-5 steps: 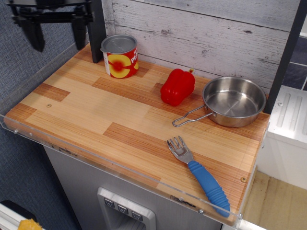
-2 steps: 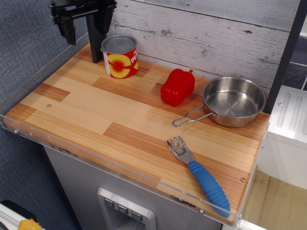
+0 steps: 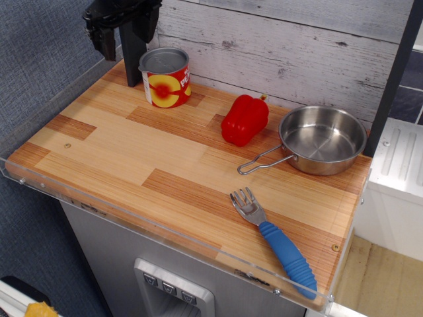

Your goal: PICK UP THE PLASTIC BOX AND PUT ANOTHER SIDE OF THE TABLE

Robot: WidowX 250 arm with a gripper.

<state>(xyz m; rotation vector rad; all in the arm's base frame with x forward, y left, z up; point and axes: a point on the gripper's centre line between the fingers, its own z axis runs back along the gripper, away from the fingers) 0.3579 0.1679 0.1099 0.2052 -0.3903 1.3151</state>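
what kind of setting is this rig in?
Probably a toy play-kitchen mock-up, not a real kitchen: a small plank table with a clear acrylic rim on a grey cabinet, a whitewashed board backdrop, and toy props: red pepper, labelled can, steel pan, blue-handled fork.

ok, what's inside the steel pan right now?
Nothing visible: the steel pan shows a bare shiny bottom. Its near wall hides a thin strip of the floor on that side. The red pepper sits outside it, to its left on the table.
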